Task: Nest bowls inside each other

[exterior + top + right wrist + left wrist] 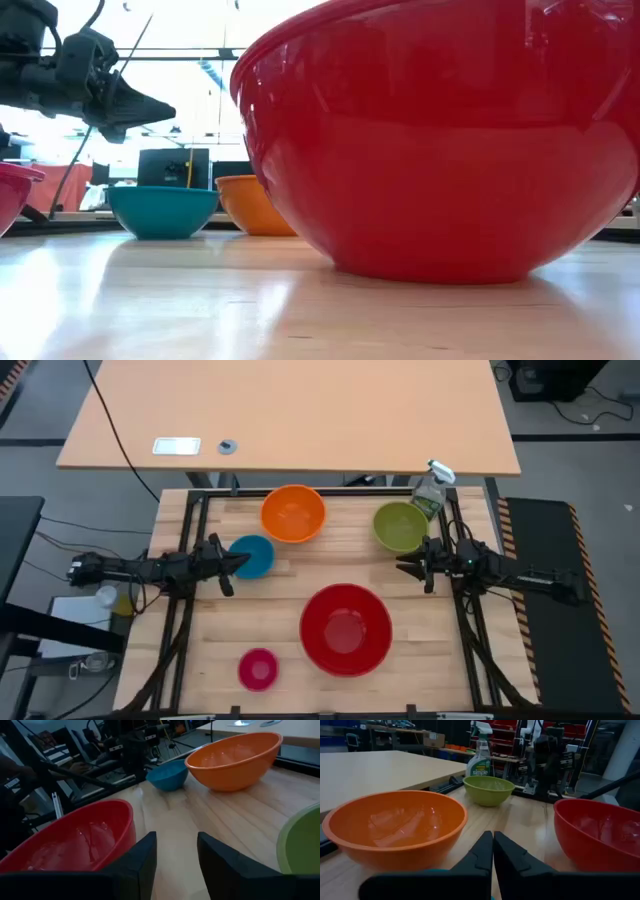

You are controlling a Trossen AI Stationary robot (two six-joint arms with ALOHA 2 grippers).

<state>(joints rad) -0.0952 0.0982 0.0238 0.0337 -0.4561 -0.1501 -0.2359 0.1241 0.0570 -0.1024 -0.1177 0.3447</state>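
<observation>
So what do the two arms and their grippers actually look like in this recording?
Both are dark, near-black jointed arms of slim segments. The left gripper and the right gripper each end in two matte black, wedge-shaped fingers with flat inner faces. Thin black cables run along the left arm and off its outer end.

Five upright, un-nested bowls: red (pixel 346 628), orange (pixel 293 514), olive-green (pixel 400 526), blue (pixel 253 556), pink (pixel 258 669).

Five bowls (pixel 345 628) (red, orange, green, blue, pink), one spray bottle (pixel 432 488), two arms
</observation>
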